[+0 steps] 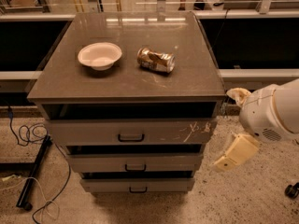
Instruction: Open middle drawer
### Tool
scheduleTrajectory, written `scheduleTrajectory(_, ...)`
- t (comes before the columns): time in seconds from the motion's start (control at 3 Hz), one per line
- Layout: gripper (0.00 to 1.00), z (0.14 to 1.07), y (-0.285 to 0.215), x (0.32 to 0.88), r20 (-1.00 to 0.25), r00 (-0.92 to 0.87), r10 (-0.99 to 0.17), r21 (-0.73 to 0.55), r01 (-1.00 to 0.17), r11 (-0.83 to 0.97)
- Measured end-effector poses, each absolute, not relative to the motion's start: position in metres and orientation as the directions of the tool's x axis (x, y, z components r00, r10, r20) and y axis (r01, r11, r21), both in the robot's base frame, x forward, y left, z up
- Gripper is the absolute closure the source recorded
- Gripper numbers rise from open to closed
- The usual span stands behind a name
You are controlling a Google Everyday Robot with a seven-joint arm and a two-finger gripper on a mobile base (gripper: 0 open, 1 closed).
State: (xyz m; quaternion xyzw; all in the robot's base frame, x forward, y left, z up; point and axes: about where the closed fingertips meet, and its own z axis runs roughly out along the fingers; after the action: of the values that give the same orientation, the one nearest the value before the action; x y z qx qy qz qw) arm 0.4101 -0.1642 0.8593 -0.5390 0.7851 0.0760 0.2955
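Note:
The middle drawer [135,163] is the plain grey front of medium height below the scratched top drawer [131,132], with a small dark loop handle [135,167]. It sits closed, level with the other fronts. The shortest drawer [138,185] is at the bottom. My gripper [235,153] is two cream-coloured fingers spread wide at the end of the white arm [273,112], to the right of the cabinet and about level with the top drawer, apart from it.
On the cabinet top [70,85] stand a white bowl [99,55] and a crushed can [156,60] lying on its side. Cables [23,134] and a dark bar [33,178] lie on the floor at left. A castor [292,190] is at far right.

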Motion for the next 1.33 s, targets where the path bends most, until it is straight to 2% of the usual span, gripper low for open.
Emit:
scheduleTrajectory(1.0, 0.0, 0.753, -0.143, 0.431, -0.649, -0.092, -0.755, -0.23, -0.923, 0.31)
scheduleTrajectory(1.33, 0.0, 0.711, -0.145, 0.44, -0.651, -0.103, -0.752, -0.221, -0.922, 0.319)
